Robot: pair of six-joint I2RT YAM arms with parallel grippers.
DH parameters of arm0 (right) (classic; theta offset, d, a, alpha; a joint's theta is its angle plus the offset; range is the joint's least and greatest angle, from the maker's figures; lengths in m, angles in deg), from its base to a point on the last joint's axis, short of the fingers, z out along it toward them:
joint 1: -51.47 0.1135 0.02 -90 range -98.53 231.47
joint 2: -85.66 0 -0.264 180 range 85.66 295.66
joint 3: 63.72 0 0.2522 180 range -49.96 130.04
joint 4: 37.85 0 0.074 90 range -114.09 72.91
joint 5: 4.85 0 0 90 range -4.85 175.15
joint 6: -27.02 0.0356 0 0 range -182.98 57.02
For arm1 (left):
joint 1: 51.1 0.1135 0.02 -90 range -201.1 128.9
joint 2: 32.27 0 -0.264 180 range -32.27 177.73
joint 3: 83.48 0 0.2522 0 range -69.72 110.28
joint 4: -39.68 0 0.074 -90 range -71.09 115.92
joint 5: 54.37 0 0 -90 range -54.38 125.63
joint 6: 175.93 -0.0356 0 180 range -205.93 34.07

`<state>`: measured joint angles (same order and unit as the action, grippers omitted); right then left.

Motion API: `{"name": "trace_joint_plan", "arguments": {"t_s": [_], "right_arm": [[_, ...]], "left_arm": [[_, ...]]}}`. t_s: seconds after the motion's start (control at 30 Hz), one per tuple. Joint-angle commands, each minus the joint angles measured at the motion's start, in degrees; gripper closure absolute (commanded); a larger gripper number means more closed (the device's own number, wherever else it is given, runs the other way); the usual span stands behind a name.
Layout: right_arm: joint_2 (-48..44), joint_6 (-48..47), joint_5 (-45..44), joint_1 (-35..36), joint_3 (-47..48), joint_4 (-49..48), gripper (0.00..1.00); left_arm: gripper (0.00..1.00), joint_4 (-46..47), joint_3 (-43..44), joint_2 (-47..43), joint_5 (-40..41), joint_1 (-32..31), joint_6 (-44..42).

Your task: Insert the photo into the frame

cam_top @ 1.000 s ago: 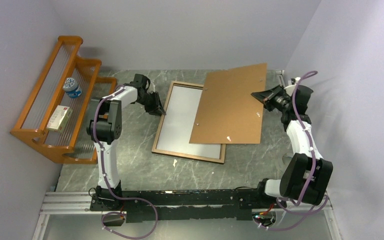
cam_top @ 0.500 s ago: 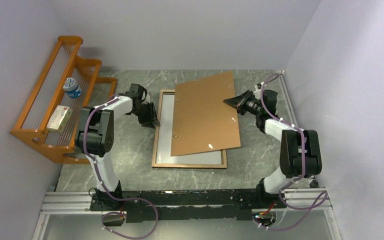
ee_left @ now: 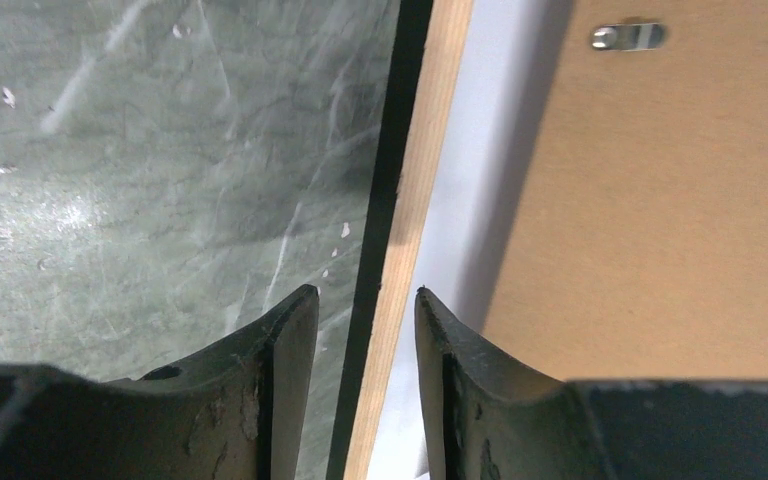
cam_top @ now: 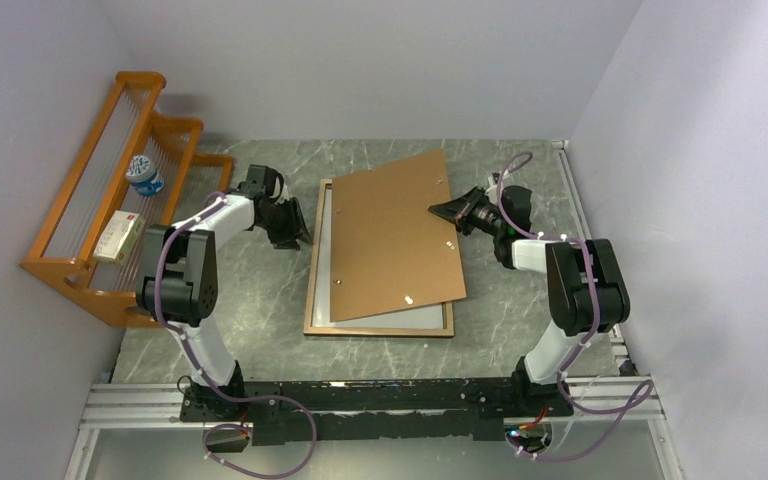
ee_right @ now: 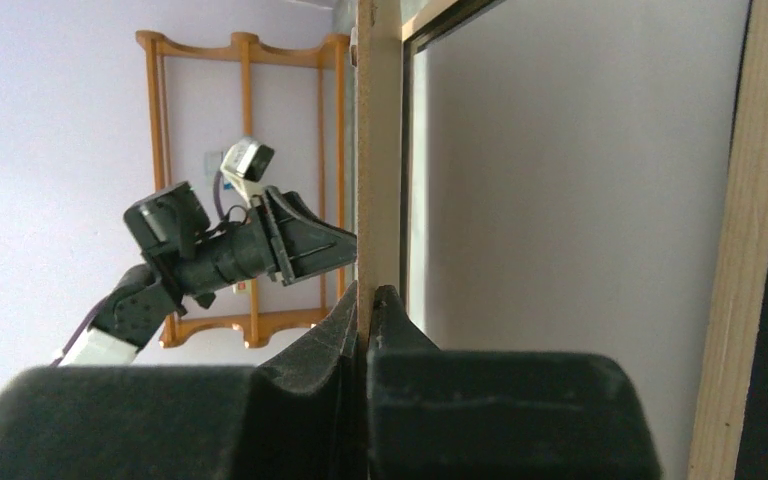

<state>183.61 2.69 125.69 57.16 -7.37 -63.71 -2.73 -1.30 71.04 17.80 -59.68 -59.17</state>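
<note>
The frame (cam_top: 380, 328) lies back-up on the table, its pale wood rail (ee_left: 420, 150) showing. Inside it a white surface (cam_top: 400, 314) shows, which looks like the photo lying face down (ee_left: 505, 130). My left gripper (cam_top: 295, 232) straddles the frame's left rail, open (ee_left: 365, 295), with a gap on each side of the rail. My right gripper (cam_top: 438, 211) is shut (ee_right: 365, 292) on the right edge of the brown backing board (cam_top: 395, 235). It holds the board tilted over the frame, covering most of the white surface. The board's thin edge (ee_right: 378, 130) rises from between those fingers.
An orange wooden rack (cam_top: 110, 220) stands at the left wall, holding a small tub (cam_top: 144, 175) and a box (cam_top: 118, 237). Walls close in at the back and right. The left arm (ee_right: 220, 245) shows beyond the board in the right wrist view.
The right gripper has carried the backing board leftward and lower, over the frame. The left gripper's jaws have spread apart around the left rail, and the frame has straightened.
</note>
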Motion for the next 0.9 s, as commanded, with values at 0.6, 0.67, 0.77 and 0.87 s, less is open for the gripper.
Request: {"name": "trace_joint_plan", "arguments": {"t_s": [0.6,0.67,0.77,0.87], "right_arm": [[2.75,3.22,-8.22,5.29,-5.04,-9.45,1.0],[1.48,4.01,-8.21,5.29,-6.3,-10.06,1.0],[-0.01,5.18,-7.66,5.3,-7.09,-9.89,1.0],[-0.91,6.33,-7.05,5.29,-6.91,-9.84,1.0]], "left_arm": [[0.64,5.96,-2.97,4.75,-3.11,0.51,3.33],[0.64,5.9,-2.9,4.93,-3.31,0.49,3.32],[0.64,5.58,-2.81,5.02,-3.08,0.49,3.08],[0.65,5.29,-2.57,5.06,-3.09,0.49,2.85]]}}
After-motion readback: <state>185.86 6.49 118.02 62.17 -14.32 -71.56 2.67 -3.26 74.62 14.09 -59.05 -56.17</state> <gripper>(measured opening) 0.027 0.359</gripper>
